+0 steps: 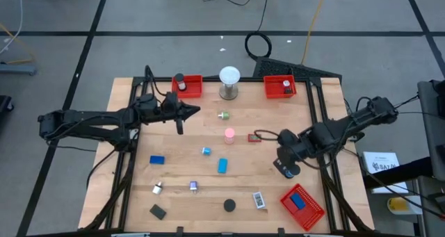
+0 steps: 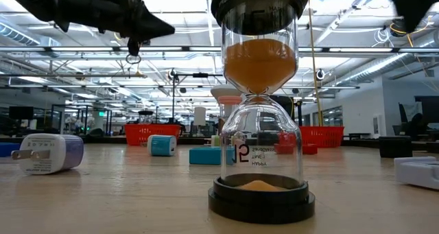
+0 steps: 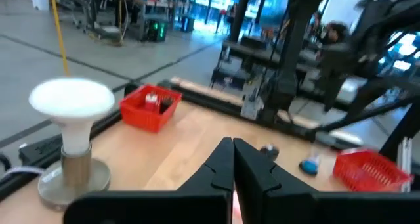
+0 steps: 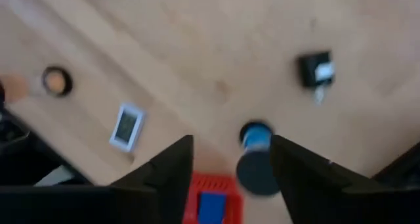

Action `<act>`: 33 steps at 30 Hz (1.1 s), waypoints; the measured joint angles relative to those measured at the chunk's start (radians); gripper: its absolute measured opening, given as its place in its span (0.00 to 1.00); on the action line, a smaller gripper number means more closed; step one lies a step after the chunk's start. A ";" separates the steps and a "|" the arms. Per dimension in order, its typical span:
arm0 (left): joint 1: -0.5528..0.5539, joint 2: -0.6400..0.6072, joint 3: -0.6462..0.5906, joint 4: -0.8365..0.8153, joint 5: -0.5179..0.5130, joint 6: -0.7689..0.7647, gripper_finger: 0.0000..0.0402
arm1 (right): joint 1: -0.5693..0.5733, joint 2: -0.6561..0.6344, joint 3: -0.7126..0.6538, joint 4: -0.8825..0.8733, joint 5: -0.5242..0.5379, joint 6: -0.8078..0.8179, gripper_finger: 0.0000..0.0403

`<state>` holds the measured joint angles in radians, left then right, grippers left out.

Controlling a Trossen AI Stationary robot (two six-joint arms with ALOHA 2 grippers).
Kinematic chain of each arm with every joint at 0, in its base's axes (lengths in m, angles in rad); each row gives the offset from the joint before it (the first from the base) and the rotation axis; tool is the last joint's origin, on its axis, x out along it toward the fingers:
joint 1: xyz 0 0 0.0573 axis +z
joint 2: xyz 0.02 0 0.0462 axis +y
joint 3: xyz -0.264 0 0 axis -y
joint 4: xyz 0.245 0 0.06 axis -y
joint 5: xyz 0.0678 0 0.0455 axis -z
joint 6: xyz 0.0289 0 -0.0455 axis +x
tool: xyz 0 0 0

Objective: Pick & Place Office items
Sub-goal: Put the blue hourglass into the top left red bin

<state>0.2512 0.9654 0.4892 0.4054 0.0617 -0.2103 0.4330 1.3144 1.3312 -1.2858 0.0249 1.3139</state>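
Two jobs: right gripper [image 4: 231, 159], spread over a black-capped blue cylinder [image 4: 254, 135] lower right, must descend; left gripper [image 3: 233, 159] clenched, empty.

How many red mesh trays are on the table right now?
3: one tray at the back left, one tray at the back right, one tray at the front right corner.

Bright, even overhead strip lighting; soft shadows; both wrist views motion-blurred; backlit hourglass [image 2: 260, 103] sharp.
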 joint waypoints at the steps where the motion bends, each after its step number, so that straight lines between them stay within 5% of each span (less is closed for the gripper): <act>1: 0.000 0.001 -0.001 -0.008 0.000 0.000 0.01 | 0.024 0.000 0.000 -0.005 -0.009 0.026 0.55; 13: 0.000 -0.001 0.000 -0.046 -0.036 0.009 0.01 | 0.270 0.000 0.000 -0.096 0.011 0.138 0.87; 20: 0.000 -0.001 0.000 -0.045 -0.037 0.014 0.03 | 0.416 0.000 -0.052 -0.077 0.159 0.082 0.89; 33: 0.000 -0.001 0.000 -0.044 -0.038 -0.004 0.02 | 0.503 0.001 -0.307 0.074 0.234 0.100 0.89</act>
<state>0.2512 0.9642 0.4889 0.3611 0.0238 -0.2141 0.9363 1.3151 1.0238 -1.2118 0.2589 1.4138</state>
